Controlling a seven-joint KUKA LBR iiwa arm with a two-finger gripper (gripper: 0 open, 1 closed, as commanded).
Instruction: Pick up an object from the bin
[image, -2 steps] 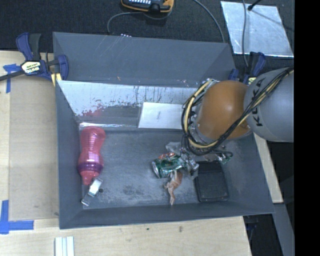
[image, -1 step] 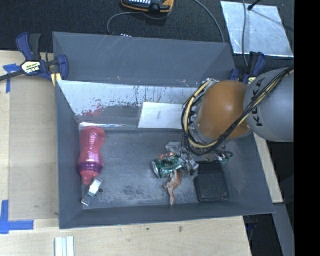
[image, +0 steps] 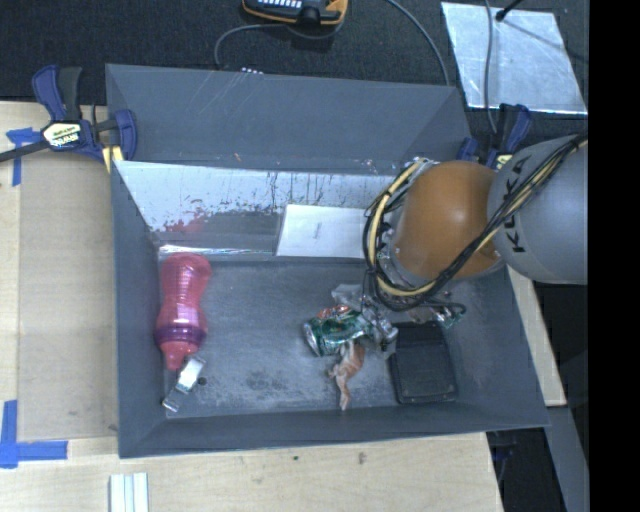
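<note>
Crushed green can (image: 335, 333) on bin (image: 300, 120) floor, right of centre, just left of pincer (image: 381, 325); contact unclear. Long axis roughly left-right, pointing toward pincer. Black flat block (image: 422, 365) close at lower right. Pincer width: cannot tell under orange cover (image: 450, 215).

Bin (image: 135, 300) contents, counted:
- one pink plastic bottle (image: 181, 305), left of frame
- one crushed green can (image: 333, 332), centre
- one flat black case (image: 422, 365), lower right
- one white card (image: 318, 231), upper centre
- one small grey-white piece (image: 187, 377), lower left
- one brownish scrap (image: 345, 375), below the can
</note>
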